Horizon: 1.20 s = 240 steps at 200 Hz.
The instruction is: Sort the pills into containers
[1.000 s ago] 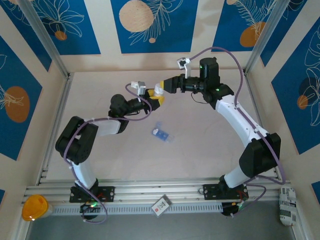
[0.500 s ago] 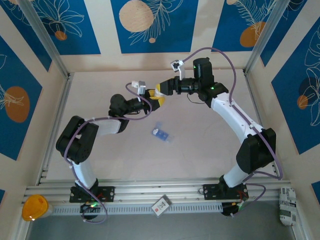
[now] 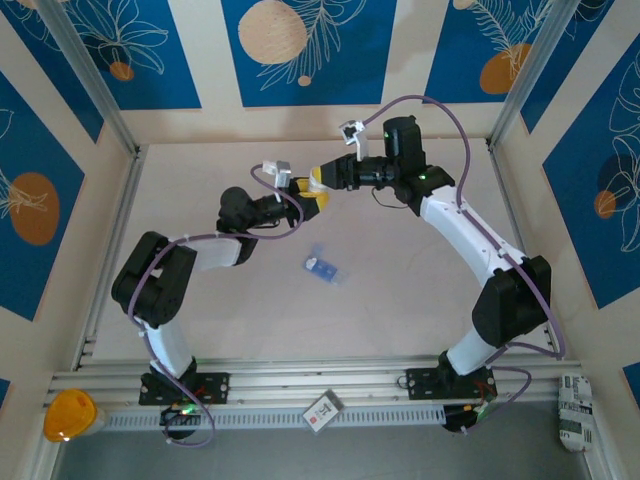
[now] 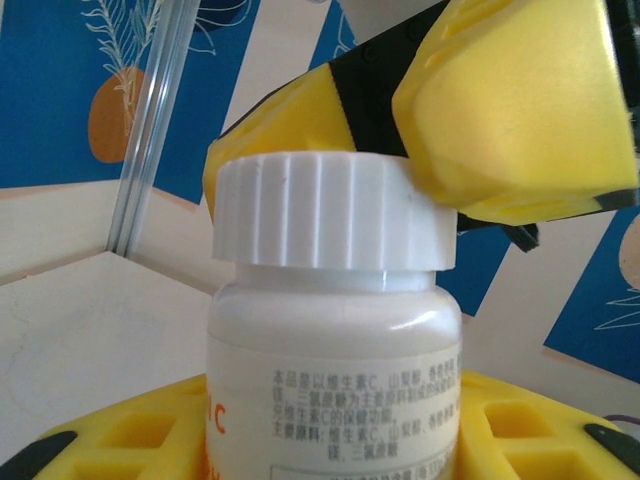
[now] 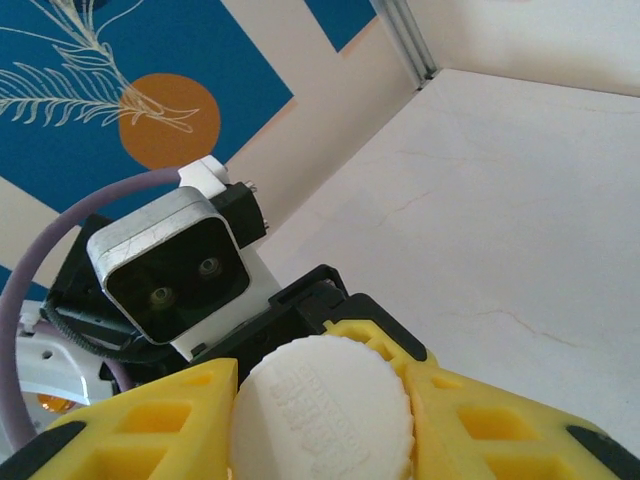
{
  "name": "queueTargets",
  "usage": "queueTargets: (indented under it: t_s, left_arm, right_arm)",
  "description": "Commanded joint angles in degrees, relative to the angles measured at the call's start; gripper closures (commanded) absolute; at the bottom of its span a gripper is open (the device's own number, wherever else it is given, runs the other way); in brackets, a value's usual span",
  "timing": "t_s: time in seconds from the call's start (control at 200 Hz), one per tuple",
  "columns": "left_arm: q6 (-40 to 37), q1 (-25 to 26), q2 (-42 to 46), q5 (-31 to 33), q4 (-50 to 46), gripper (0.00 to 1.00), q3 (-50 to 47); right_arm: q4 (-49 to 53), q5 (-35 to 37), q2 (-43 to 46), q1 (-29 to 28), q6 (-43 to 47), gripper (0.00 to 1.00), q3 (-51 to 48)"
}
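Observation:
My left gripper [image 3: 312, 201] is shut on a white pill bottle [image 4: 335, 340] with printed text and holds it upright above the table. The bottle's ribbed white cap [image 5: 325, 410] sits between the yellow fingers [image 5: 150, 430] of my right gripper [image 3: 320, 178], which is shut on it from the right side. In the left wrist view the right gripper's fingers [image 4: 520, 110] press on the cap [image 4: 320, 215]. The containers, a small translucent blue pill box [image 3: 322, 267], lie on the table in front of both grippers, untouched. The pills are out of view.
Aluminium frame posts and patterned walls enclose the table. An orange object [image 3: 65, 415], a small card [image 3: 322, 410] and a white packet [image 3: 573, 410] lie on the near rail, below the arm bases.
My right gripper moved left onto the bottle's cap and shut on it. The left gripper kept holding the bottle in place.

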<state>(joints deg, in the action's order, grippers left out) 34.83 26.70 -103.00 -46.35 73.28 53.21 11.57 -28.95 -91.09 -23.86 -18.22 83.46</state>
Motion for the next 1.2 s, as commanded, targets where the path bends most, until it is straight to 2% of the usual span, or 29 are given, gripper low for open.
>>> queueTargets:
  t_s: [0.0, 0.14, 0.39, 0.645, 0.825, 0.955, 1.07, 1.195]
  left_arm:
    - [-5.3, 0.7, 3.8, 2.1, -3.3, 1.00, 2.4]
    - [-13.6, 2.7, 8.0, 9.2, -10.4, 1.00, 1.2]
    - [-21.8, 7.0, 11.6, 20.2, -14.0, 1.00, -0.3]
    - [-23.7, 9.3, 11.1, 23.5, -15.3, 1.00, -0.4]
    - [-23.2, 9.3, 10.1, 25.2, -14.1, 1.00, -1.5]
    - [-23.2, 8.7, 9.2, 25.4, -13.5, 1.00, -1.9]
    - [-22.1, 7.5, 8.2, 24.7, -12.1, 1.00, -2.4]
    - [-20.3, 5.5, 7.5, 22.5, -10.5, 1.00, -3.0]
  right_arm:
    - [0.5, 4.7, -0.3, -2.0, -0.8, 0.62, -1.8]
    - [-1.7, 11.2, 0.1, -4.0, -2.5, 0.62, -4.6]
    - [-4.8, 21.1, 0.0, -8.3, -5.3, 0.62, -7.8]
    - [-3.4, 25.0, -0.2, -9.1, -6.3, 0.62, -6.7]
    - [-0.6, 23.9, 0.0, -8.1, -6.6, 0.60, -4.0]
    - [0.7, 21.0, 0.9, -6.1, -7.7, 0.52, -2.1]
    - [0.7, 17.8, 3.1, -3.8, -8.8, 0.33, -1.6]
    - [-1.2, 11.3, 6.3, -1.2, -9.2, 0.21, -2.8]
